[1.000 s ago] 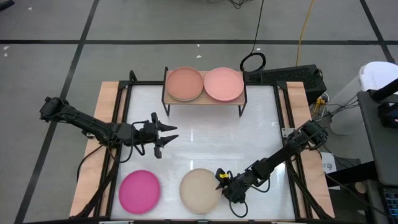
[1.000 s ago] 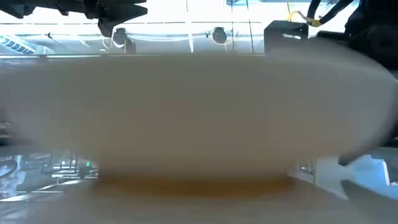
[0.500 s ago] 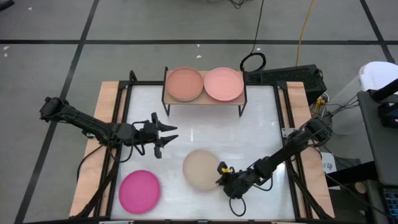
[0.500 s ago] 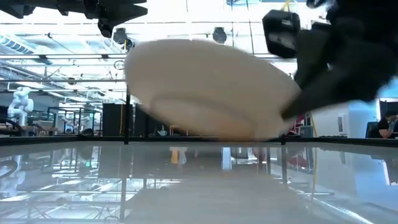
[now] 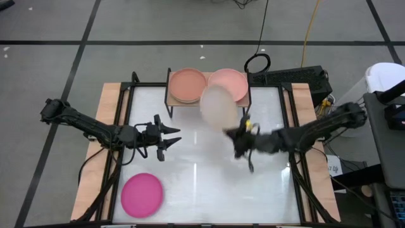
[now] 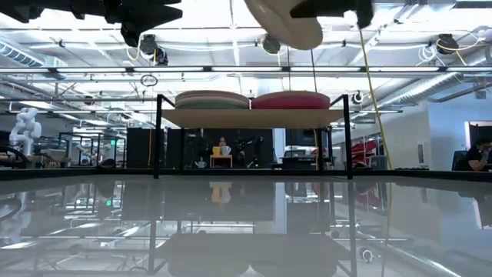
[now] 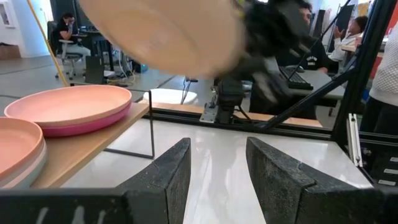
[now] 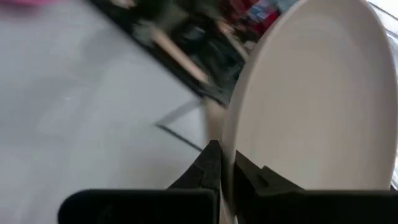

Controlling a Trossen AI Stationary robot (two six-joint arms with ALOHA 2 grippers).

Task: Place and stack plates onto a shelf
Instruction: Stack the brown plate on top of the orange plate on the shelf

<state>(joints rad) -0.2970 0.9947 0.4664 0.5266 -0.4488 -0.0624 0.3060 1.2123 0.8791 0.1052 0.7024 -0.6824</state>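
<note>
A beige plate (image 5: 217,106) hangs high above the table, just in front of the shelf (image 5: 173,100), with my right gripper (image 5: 236,132) shut on it. In the low view the beige plate (image 6: 285,20) is well above the shelf (image 6: 250,117). On the shelf's wooden top rest a peach stack (image 5: 187,85) and a pink stack (image 5: 233,82). A magenta plate (image 5: 142,194) lies flat on the table at the near left. My left gripper (image 5: 171,139) hovers open over the table's left middle, holding nothing. My right gripper pinches the beige plate's rim (image 8: 229,163) between its two fingers, one finger on each face. The fingers reach it from the table's right side. The plate is lifted clear of the table and tilted, stretching from the fingers toward the shelf.
The white tabletop (image 5: 209,177) has wooden side rails (image 5: 111,126). A black cable loop (image 5: 257,63) and a dark box (image 5: 297,79) lie behind the shelf. Beyond the right edge stand cables and equipment (image 5: 386,95).
My right gripper has taken hold of the beige plate's right rim at the near edge, tipped it up off the table, and carried it up and toward the far edge, close to the shelf. The plate, flat on the table before, now hangs tilted in the air.
</note>
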